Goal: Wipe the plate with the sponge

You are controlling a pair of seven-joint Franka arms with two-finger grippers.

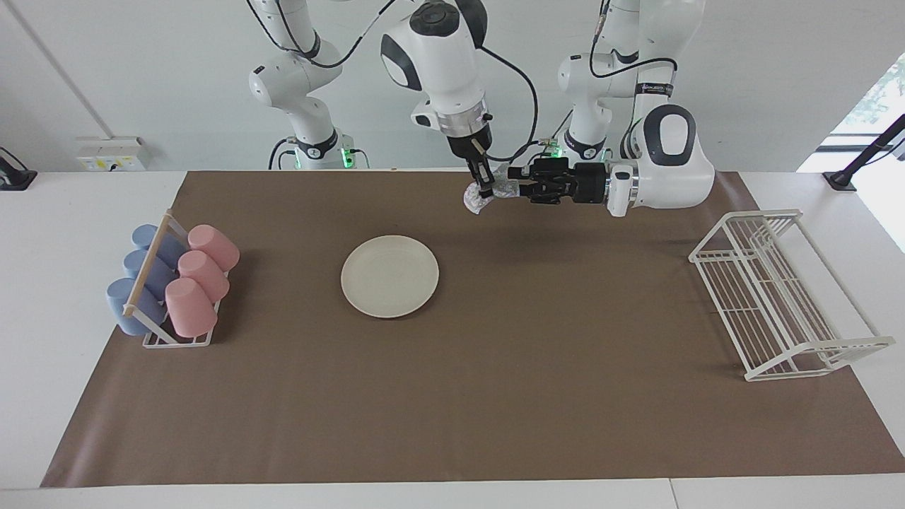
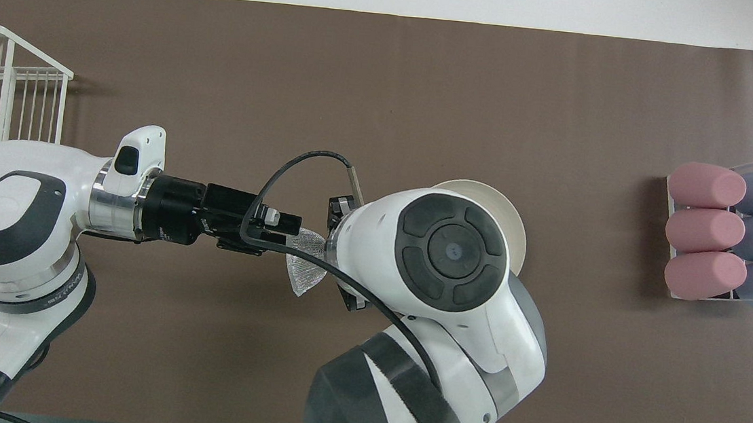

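worktop (image 1: 85, 396): white, covered over most of its middle by a brown mat (image 1: 495, 396).
wire rack (image 1: 774, 297): white, standing on the mat at the left arm's end of the worktop.
cup holder (image 1: 173, 283): at the right arm's end, holding three blue cups (image 1: 141, 272) and three pink cups (image 1: 201, 279) lying on their sides.
plate (image 1: 389, 276): cream-white, flat on the mat, between the cup holder and the rack but closer to the holder; in the overhead view the right arm's wrist covers most of it and only an arc of rim shows (image 2: 500, 205).
right gripper (image 1: 485, 189): pointing down, in the air over bare mat near the robots' edge, jaws clenched on the sponge.
left gripper (image 1: 518, 189): lying level, reaching sideways to the same wad, jaws opening to let go of the sponge.
sponge (image 1: 488, 194): silvery wrinkly wad held up by the right gripper, clear of the mat and well apart from the plate; a loose corner hangs down (image 2: 303, 275).
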